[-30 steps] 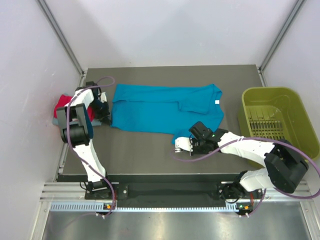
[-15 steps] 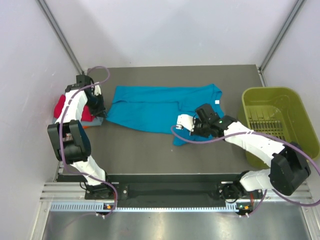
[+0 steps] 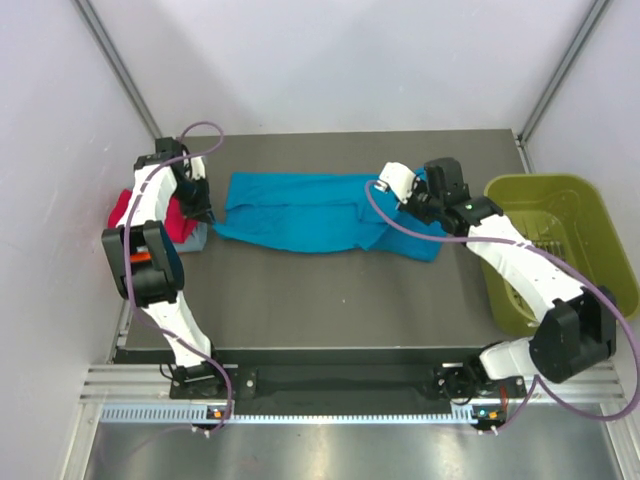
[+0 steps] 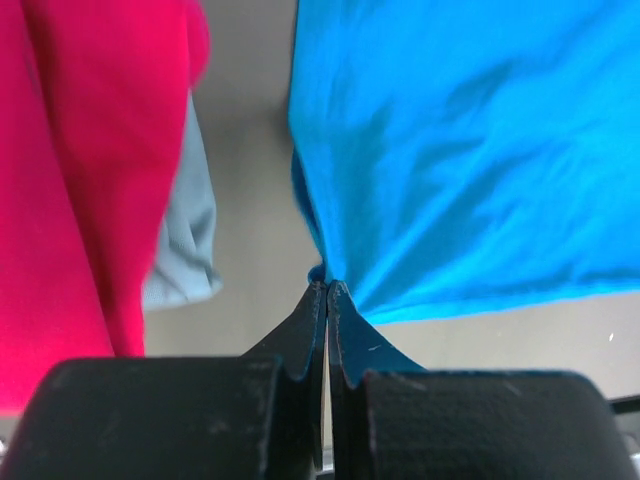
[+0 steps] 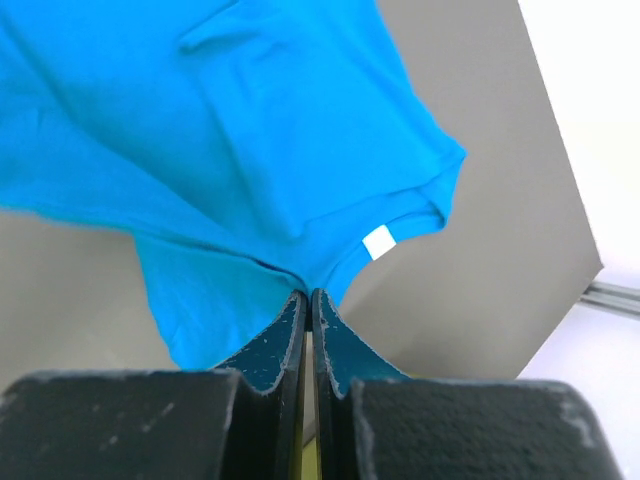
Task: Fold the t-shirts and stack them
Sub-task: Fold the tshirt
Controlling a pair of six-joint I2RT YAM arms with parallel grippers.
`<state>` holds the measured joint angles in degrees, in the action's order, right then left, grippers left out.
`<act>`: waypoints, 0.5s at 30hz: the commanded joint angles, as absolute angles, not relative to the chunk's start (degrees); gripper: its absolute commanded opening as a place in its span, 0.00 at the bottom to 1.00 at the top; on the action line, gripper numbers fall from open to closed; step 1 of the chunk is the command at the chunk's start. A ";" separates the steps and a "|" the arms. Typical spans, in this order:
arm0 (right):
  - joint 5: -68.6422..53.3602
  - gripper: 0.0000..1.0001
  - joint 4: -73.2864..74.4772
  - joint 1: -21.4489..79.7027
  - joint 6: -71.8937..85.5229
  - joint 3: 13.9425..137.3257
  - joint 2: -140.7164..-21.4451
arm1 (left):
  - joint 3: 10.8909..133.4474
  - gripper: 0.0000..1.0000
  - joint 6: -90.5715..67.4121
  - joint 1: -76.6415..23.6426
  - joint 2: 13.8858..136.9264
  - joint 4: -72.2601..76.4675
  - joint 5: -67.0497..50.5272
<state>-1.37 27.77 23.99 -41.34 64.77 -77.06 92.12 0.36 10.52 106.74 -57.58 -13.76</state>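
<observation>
At the counter's (image 3: 300, 300) 9 o'clock edge lies a folded stack with a magenta-red shirt (image 3: 125, 208) on top and a grey shirt (image 3: 196, 238) showing beneath it; whether other shirts lie under these cannot be told. Just to the stack's 3 o'clock, the left end effector (image 3: 206, 214) has its fingers pressed together, pinching the left corner of the teal-blue t-shirt (image 3: 300, 210). In the left wrist view the cloth fans out from the closed tips (image 4: 325, 292), with the red and grey folds close beside at 10 o'clock and a strip of bare counter between them. The left arm itself reaches over the stack, covering part of it. The teal-blue t-shirt lies at mid-counter as a long, rumpled band running from 9 to 3 o'clock, its far layer doubled over the near one. At its right end the right end effector (image 3: 384, 191) is also shut tight, nipping the cloth near the collar, where a small white tag (image 5: 378, 242) shows. The right arm's purple cable (image 3: 398, 225) hangs across that end of the shirt. On the counter at 3 o'clock sits the olive-green bin (image 3: 545, 182), with the right arm's forearm passing over its near-left corner.
</observation>
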 commanded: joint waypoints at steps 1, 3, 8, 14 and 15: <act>-1.14 0.00 23.30 22.24 -41.13 69.08 -79.97 | 97.20 0.00 2.46 10.63 108.54 -58.97 -15.56; -0.88 0.00 22.59 21.62 -41.31 70.48 -81.12 | 100.10 0.00 2.46 10.63 110.29 -58.97 -15.99; -0.70 0.00 21.45 19.16 -41.05 74.08 -85.34 | 104.58 0.00 2.37 10.37 113.29 -58.45 -15.91; -0.53 0.00 20.39 17.05 -41.13 78.82 -90.87 | 111.44 0.00 2.37 9.58 118.47 -57.75 -16.35; -0.44 0.00 20.22 16.88 -40.96 79.53 -92.45 | 112.32 0.00 2.37 9.41 120.04 -57.66 -16.26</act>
<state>-0.69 23.35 17.96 -41.34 75.24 -90.30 108.71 1.61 10.00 117.71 -58.39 -15.53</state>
